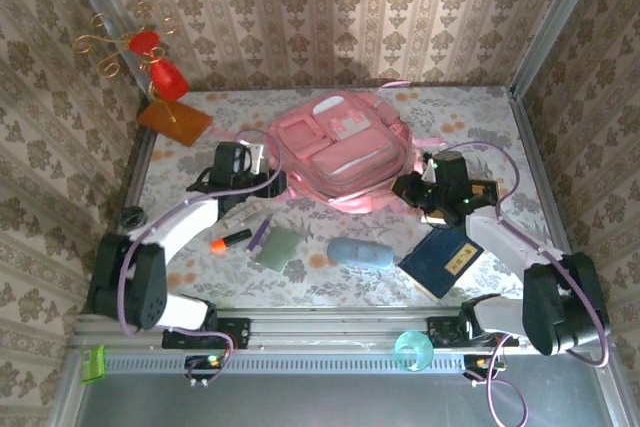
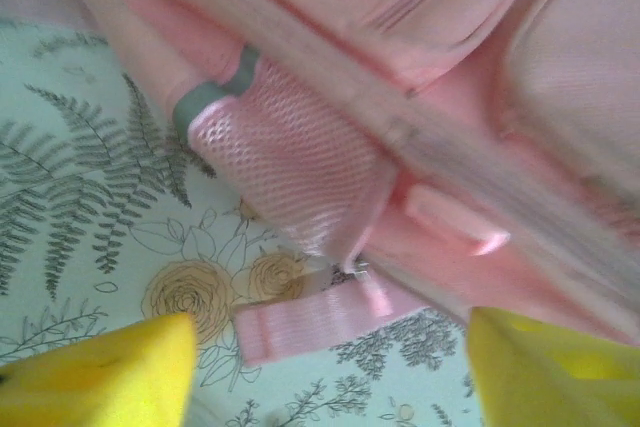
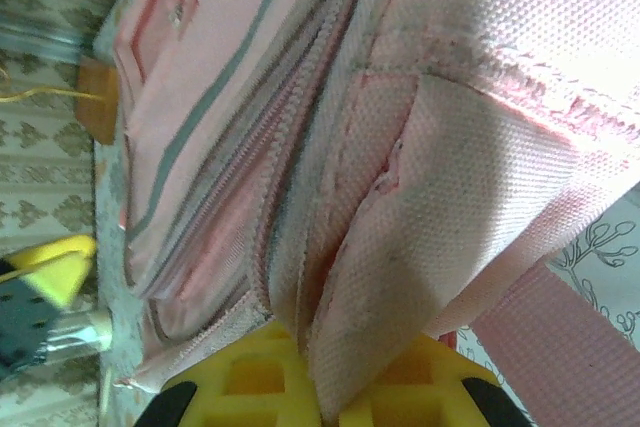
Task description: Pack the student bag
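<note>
The student bag (image 1: 340,147) is a large pink backpack lying flat at the table's middle back, front pockets up. At the bag's left side my left gripper (image 1: 262,165) stands open. In the left wrist view its yellow fingers (image 2: 100,372) are wide apart over the flowered cloth, with a loose pink strap end (image 2: 320,322) lying between them, ungripped, below the mesh side pocket (image 2: 280,167). My right gripper (image 1: 408,187) is at the bag's right edge, shut on a fold of the bag's pink fabric (image 3: 400,247) beside the zip line; its yellow fingertips (image 3: 260,377) pinch the fold.
On the cloth in front of the bag lie an orange marker (image 1: 228,240), a purple pen (image 1: 258,235), a grey-green pouch (image 1: 277,247), a blue case (image 1: 360,253) and a dark blue book (image 1: 441,259). A brown board with a red ornament (image 1: 175,122) stands back left.
</note>
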Motion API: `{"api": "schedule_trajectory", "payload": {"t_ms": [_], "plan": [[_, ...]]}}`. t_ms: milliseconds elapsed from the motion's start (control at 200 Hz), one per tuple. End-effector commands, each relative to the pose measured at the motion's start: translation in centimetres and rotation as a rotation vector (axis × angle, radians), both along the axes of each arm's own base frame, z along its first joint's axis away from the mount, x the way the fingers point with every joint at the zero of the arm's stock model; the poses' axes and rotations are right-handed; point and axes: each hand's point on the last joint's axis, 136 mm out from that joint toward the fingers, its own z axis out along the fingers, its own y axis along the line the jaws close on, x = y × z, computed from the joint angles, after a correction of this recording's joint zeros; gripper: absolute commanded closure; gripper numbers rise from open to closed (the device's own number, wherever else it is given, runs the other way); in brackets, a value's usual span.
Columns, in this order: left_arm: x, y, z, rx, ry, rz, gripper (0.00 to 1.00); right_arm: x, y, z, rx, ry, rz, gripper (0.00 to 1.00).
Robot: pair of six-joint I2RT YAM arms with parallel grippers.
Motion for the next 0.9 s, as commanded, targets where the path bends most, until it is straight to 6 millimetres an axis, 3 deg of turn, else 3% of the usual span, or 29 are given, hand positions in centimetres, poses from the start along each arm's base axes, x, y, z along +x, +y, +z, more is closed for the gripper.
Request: {"api": "schedule_trajectory", "payload": {"t_ms": [0,110,180,345,425,705,895], "plan": [[-0.6,-1.8,3.8,-0.032,-0.137,-0.081,0.22,1.4,0.5,1.6,-0.041,-0.102,0.034,1.0],[-3.5,-8.2,5.2,0.018,-0.191,-0.353,0.23,0.8,0.2,0.2,-0.085,-0.068,0.056,1.0],[-5.3,-11.9,4.9,0.064,-0.185,-0.517,0.27,0.7,0.3,-0.2,-0.079,-0.058,0.058,1.0],[-8.1,-17.6,3.8,0.103,-0.157,-0.755,0.31,0.9,0.6,-0.2,-0.05,-0.06,0.057,1.0],[-8.2,-18.9,2.8,0.145,-0.14,-0.796,0.32,0.9,0.7,0.0,-0.044,-0.065,0.058,1.0],[-7.7,-21.4,0.3,0.179,-0.056,-0.859,0.56,0.9,0.8,-0.1,-0.039,-0.069,0.061,1.0],[-7.6,-22.2,-0.9,0.186,-0.029,-0.88,0.57,0.8,0.8,-0.3,-0.036,-0.065,0.059,1.0]]}}
